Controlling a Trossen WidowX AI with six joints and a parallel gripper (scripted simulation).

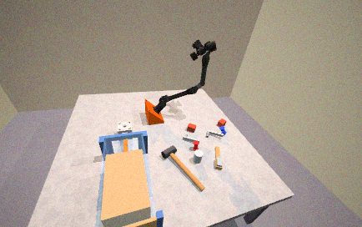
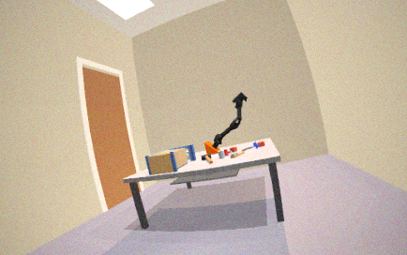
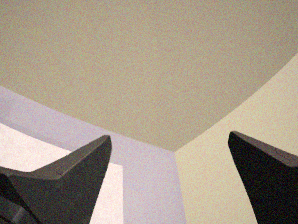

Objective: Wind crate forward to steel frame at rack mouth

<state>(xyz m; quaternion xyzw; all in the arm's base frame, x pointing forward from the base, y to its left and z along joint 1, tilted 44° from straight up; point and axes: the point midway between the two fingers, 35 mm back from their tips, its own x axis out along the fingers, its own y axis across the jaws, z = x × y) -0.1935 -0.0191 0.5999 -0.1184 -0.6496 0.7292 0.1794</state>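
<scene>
A tan crate [image 1: 125, 184] [image 2: 161, 162] sits flat between clear side panels, behind the blue steel frame [image 1: 123, 137]. An orange strap [image 1: 125, 145] shows between crate and frame. The pale winch [image 1: 124, 126] stands just beyond the frame, a dark round hole on top. Two grey crank-like bars lie among the tools: one bar [image 1: 191, 138] near a red knob [image 1: 196, 145], the other bar [image 1: 214, 133] beside a blue knob [image 1: 223, 130] [image 2: 256, 145]. Which has the square key cannot be told. My gripper [image 1: 194, 50] [image 3: 172, 140] is open and empty, high above the bench, far from winch and tools.
A black-headed mallet [image 1: 183, 167] lies between the rack and the small tools. A grey cylinder [image 1: 198, 157], a wooden-handled tool [image 1: 217, 153] and two red blocks, one nearer the arm [image 1: 191, 128] and one at the right [image 1: 222, 123], are on the bench [image 1: 75, 167]. My orange base [image 1: 153, 113] is behind.
</scene>
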